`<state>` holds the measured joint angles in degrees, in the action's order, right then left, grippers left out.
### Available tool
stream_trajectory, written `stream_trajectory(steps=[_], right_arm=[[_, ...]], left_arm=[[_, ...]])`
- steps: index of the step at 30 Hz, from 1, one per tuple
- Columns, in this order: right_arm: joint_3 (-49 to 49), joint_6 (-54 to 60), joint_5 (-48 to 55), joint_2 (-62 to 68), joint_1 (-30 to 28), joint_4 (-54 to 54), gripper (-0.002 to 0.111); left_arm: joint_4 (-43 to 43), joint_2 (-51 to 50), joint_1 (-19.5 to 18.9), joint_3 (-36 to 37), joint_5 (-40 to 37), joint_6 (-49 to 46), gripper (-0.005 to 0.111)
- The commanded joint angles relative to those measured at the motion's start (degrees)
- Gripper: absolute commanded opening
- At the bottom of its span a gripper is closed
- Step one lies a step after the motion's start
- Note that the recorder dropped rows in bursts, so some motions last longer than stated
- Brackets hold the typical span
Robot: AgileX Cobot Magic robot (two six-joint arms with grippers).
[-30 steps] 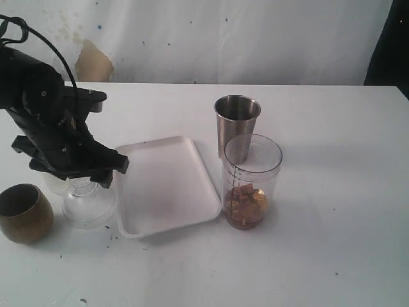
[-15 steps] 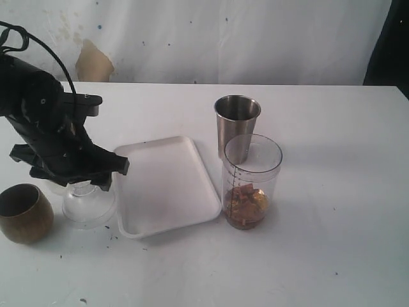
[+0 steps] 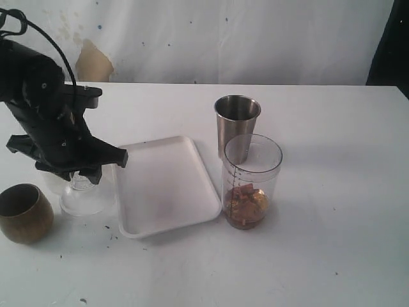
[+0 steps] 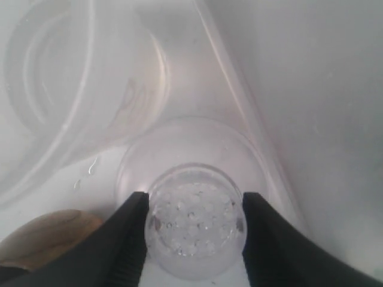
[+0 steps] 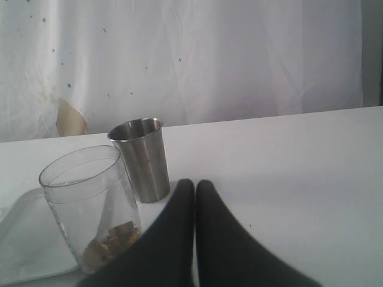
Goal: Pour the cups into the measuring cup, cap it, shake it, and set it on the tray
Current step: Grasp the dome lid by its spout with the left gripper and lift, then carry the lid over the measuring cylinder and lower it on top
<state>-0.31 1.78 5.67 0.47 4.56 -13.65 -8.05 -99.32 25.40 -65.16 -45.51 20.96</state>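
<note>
Measuring cup [image 3: 252, 173] holds brown bits [image 3: 246, 204] (pincer [image 4: 192, 216] grips lid [image 4: 185, 149]).

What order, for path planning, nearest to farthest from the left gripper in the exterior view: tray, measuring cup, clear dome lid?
1. clear dome lid, held in the left gripper.
2. tray, just right of it.
3. measuring cup, past the tray's right edge.

Bright, diffuse light; faint shadows on the table [image 3: 332, 192]. The steel tumbler [image 3: 237, 128] glints mildly; the left wrist view is washed-out, hazy.
</note>
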Motion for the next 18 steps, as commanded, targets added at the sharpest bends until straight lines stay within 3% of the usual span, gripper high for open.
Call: stream_trajectory(steps=[1, 7, 15, 18], right_arm=[[0.3, 0.5, -1.0, 0.0, 0.1, 0.4, 0.0], [0.3, 0.5, -1.0, 0.0, 0.1, 0.4, 0.0], [0.3, 0.5, -1.0, 0.0, 0.1, 0.4, 0.0], [0.3, 0.5, -0.9, 0.0, 0.1, 0.4, 0.0]], left_arm=[[-0.1, 4.3, -0.1, -3.6, -4.2, -1.2, 0.0], [4.7, 10.0, -0.1, -9.3, -12.6, -7.0, 0.0], [24.1, 16.8, 0.1, -14.5, -13.7, -21.8, 0.0], [24.6, 16.9, 2.8, -16.9, -14.5, -22.8, 0.0]])
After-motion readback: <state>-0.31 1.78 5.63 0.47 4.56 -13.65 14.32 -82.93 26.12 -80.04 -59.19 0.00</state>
